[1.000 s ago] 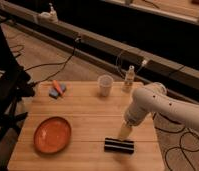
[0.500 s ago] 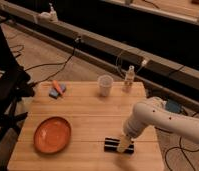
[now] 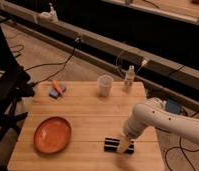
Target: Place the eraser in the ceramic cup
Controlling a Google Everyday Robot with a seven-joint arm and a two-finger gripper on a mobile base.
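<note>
The eraser (image 3: 112, 144), a long flat black block, lies on the wooden table (image 3: 83, 117) near its front edge, right of centre. My gripper (image 3: 124, 145) is above the eraser's right half, at the end of the white arm (image 3: 158, 120) that comes in from the right. The ceramic cup (image 3: 105, 85), whitish and tapered, stands upright near the table's back edge, well apart from the eraser.
A slim white bottle (image 3: 128, 78) stands just right of the cup. An orange plate (image 3: 52, 134) lies at the front left. A small blue block with an orange piece (image 3: 56, 89) lies at the back left. A black chair (image 3: 5, 90) stands left of the table.
The arm has lowered and drawn toward the table's front edge, bringing my gripper down over the eraser. The eraser has not visibly moved.
</note>
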